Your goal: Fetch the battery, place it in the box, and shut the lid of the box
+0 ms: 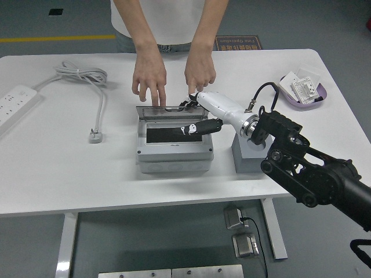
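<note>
A: What occupied frame centre?
B: The person's hands (152, 75) rested at the box (174, 142) rear edge, its lid (171, 112) tilted low.

A: And right of centre?
B: The right hand (200, 116), fingers extended, pressed the lid. The battery could not be identified.

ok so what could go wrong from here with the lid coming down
The person's fingers rest right at the lid's far edge, so they may get pinched as the right hand pushes it down. The robot's own thumb sits over the box opening under the lid and could get trapped. The grey block lies close under the forearm and might be knocked.
</note>
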Robot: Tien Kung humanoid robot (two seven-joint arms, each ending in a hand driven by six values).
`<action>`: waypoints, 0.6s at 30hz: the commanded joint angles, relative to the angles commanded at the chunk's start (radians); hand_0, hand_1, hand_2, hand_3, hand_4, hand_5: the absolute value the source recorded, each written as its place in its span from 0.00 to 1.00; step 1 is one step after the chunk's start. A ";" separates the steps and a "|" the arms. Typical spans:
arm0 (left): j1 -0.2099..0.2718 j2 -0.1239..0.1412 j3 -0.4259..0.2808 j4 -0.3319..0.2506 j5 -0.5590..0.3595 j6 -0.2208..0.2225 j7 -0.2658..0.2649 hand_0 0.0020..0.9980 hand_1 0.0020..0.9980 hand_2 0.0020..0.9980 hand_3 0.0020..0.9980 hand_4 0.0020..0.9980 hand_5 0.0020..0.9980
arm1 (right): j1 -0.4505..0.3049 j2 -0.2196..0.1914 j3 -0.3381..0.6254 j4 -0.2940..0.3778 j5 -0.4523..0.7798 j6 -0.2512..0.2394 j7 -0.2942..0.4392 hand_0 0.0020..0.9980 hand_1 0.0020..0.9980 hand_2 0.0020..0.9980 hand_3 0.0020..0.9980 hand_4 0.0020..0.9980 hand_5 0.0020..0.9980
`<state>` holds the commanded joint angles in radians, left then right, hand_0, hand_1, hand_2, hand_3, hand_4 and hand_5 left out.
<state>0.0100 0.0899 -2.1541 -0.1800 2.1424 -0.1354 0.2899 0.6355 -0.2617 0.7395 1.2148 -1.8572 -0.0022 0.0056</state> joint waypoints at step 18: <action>0.003 -0.002 -0.003 0.000 0.001 0.001 0.001 0.64 0.66 0.72 0.84 0.88 0.65 | -0.050 -0.032 0.004 0.113 -0.040 0.037 -0.044 0.76 0.67 0.69 0.70 1.00 0.70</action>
<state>0.0129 0.0883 -2.1568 -0.1800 2.1435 -0.1342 0.2904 0.5853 -0.2934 0.7437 1.3281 -1.8974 0.0344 -0.0381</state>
